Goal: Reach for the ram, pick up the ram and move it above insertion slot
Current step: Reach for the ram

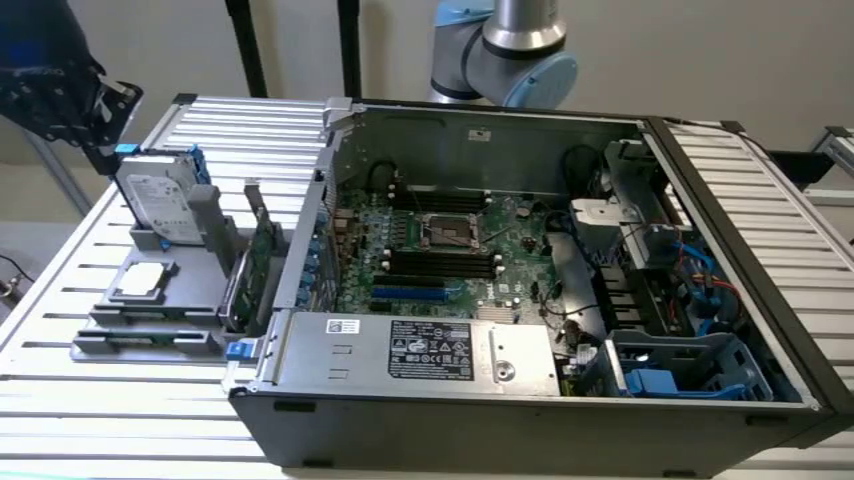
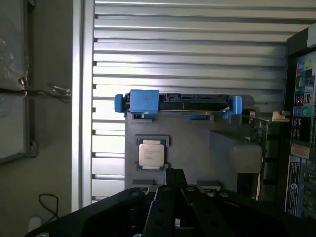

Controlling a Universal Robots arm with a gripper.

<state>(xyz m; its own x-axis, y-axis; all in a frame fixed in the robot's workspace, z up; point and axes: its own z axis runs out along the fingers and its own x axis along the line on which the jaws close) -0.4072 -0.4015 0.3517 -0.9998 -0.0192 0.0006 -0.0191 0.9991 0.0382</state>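
Observation:
The ram (image 1: 144,341) is a long, thin, dark green stick standing on edge in the front groove of the grey holder (image 1: 200,300), at the exterior view's left. My black gripper (image 1: 91,125) hangs high over the holder's middle, near the processor chip and well above the ram. In the wrist view its fingers (image 2: 175,180) meet with nothing between them, and they cover the groove where the ram sits. The black insertion slots (image 1: 430,262) lie on the motherboard inside the open computer case (image 1: 534,400).
The holder also carries a silver hard drive in a blue frame (image 1: 160,200) (image 2: 177,101), a processor chip (image 1: 144,280) (image 2: 151,153) and an upright green expansion card (image 1: 254,270). The case wall (image 1: 314,230) rises just beside the holder. Everything rests on a slatted metal table (image 1: 80,400).

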